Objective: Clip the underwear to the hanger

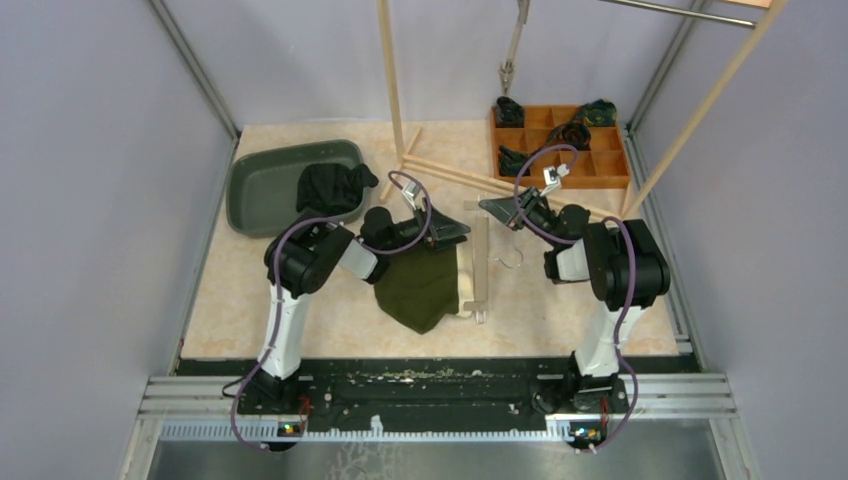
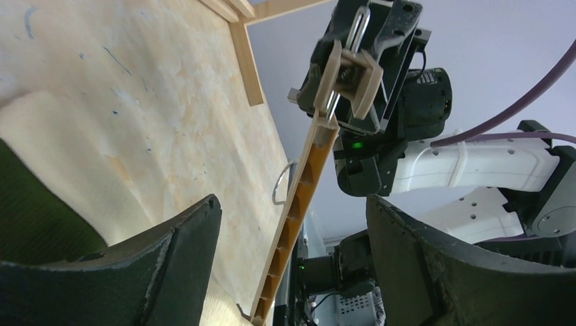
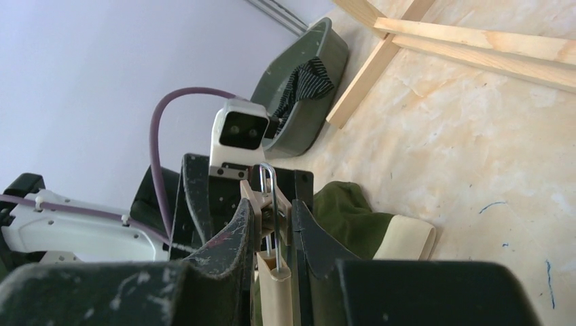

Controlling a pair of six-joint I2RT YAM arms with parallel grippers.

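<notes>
While my left end effector (image 1: 446, 232) hung with its curved black fingers spread wide apart, my right end effector (image 3: 272, 227) was clamped on the boxy wooden clip (image 3: 267, 197) with its wire spring at the far end of the hanger (image 1: 481, 265). That slim, pale wooden bar was held up off the mottled beige tabletop (image 1: 560, 310), at 3 o'clock of the underwear (image 1: 420, 285). The olive, soft knit underwear lay flat with its cream waistband just beside the bar. A rounded grey-green tray (image 1: 260, 185) holding dark cloth sat at 10 o'clock, and a compartmented wooden box (image 1: 600, 181) at 1 o'clock.
</notes>
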